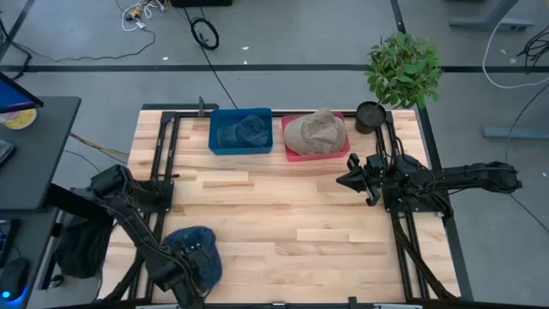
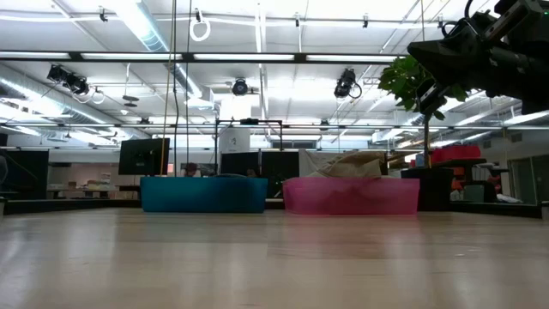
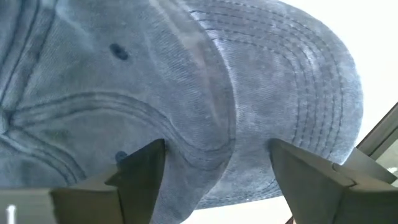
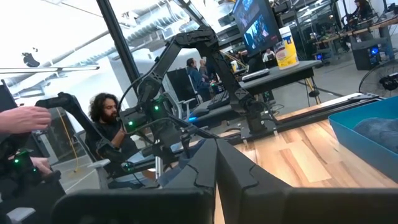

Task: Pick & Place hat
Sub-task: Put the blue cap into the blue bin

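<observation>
R gripper (image 4: pixel 216 163) fingers pressed together; L arm (image 4: pixel 180 74) across table (image 4: pixel 298 152); blue bin (image 4: pixel 367 134); 1 seated person (image 4: pixel 107 118).

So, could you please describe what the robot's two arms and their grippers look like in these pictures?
Both arms are dark, nearly black, built of jointed segments with dark cabling along them. The left gripper has two broad, wedge-shaped fingers with flat, angular faces. The right gripper has matching dark fingers with stepped, notched outer edges. No markings or labels are visible on either.
</observation>
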Available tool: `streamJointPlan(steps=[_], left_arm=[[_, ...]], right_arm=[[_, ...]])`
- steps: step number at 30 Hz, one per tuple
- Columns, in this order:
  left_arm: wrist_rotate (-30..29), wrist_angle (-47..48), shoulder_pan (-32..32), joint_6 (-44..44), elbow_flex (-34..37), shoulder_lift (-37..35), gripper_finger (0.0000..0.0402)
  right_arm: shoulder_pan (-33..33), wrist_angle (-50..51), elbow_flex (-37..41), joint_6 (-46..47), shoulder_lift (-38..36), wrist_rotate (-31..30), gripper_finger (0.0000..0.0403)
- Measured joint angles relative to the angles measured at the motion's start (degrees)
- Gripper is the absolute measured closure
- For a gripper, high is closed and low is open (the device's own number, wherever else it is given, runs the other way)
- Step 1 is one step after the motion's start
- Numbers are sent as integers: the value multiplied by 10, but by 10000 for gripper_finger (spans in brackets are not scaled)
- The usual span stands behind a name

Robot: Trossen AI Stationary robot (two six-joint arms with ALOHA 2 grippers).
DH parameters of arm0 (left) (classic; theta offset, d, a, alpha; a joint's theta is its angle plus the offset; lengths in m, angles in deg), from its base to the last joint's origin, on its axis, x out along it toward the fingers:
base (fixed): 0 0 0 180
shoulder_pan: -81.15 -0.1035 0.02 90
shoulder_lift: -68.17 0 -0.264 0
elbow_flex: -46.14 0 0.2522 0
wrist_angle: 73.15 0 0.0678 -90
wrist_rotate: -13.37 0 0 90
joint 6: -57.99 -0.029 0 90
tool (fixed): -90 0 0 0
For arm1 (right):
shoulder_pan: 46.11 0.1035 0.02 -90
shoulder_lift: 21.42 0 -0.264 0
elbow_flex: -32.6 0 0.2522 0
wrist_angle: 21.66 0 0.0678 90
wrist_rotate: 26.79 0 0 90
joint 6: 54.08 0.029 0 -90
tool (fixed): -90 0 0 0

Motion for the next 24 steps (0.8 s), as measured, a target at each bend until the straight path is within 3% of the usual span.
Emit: streamJointPlan(steps=[5, 14, 24], left_arm=[[-2, -3, 0, -37, 0, 0, 175], [7, 4, -8, 26, 0, 0, 381], [10, 55, -35, 51, -40, 1, 395]], right_arm=[[0, 0, 0, 0, 0, 0, 392], [0, 0, 0, 0, 0, 0, 392], [0, 0, 0, 0, 0, 0, 392]])
